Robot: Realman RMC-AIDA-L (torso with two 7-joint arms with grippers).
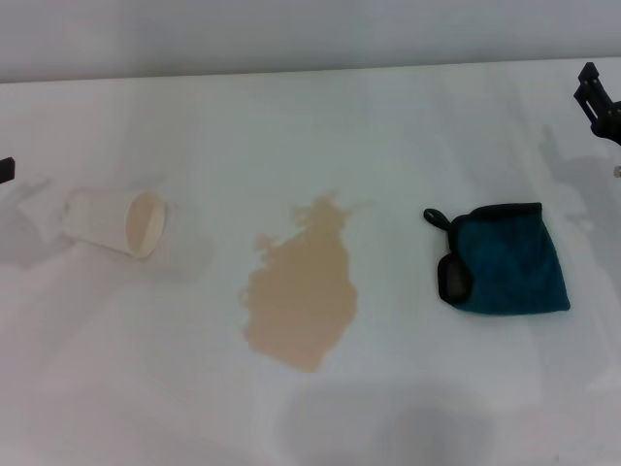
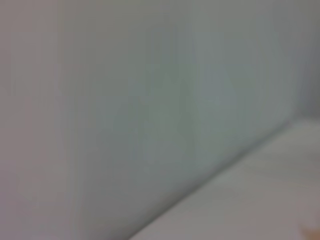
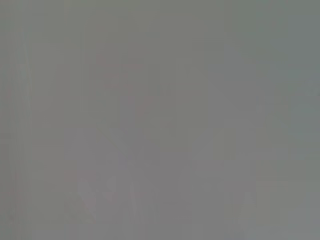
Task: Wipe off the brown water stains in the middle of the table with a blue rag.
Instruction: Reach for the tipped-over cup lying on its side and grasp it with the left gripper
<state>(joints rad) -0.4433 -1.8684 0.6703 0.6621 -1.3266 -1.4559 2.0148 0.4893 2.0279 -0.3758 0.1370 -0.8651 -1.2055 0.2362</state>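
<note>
1. You have the table (image 1: 408, 116) spread wide and white across the whole head view, with everything for this job lying on it.
2. The brown water stains (image 1: 303, 291) sit as one ragged tan blotch in the middle, its long axis running from the near side up and away from you, leaning slightly toward your right. It is larger than the rag and looks untouched.
3. The blue rag (image 1: 509, 257) lies folded on your right side of the blotch, well apart from it, with its black loop pointing toward the stain.
4. A paper cup (image 1: 116, 221) lies tipped on its side on your left, mouth facing the stain, clear of the wiping path.
5. Your right gripper (image 1: 600, 102) shows only as a dark piece at the right edge, beyond the rag; it is open. The rag lies nearer to you and inward from it, so this arm is the nearer one for the pick.
6. Your left gripper (image 1: 6, 170) is a sliver at the left edge, far from the rag; its state cannot be told.
</note>
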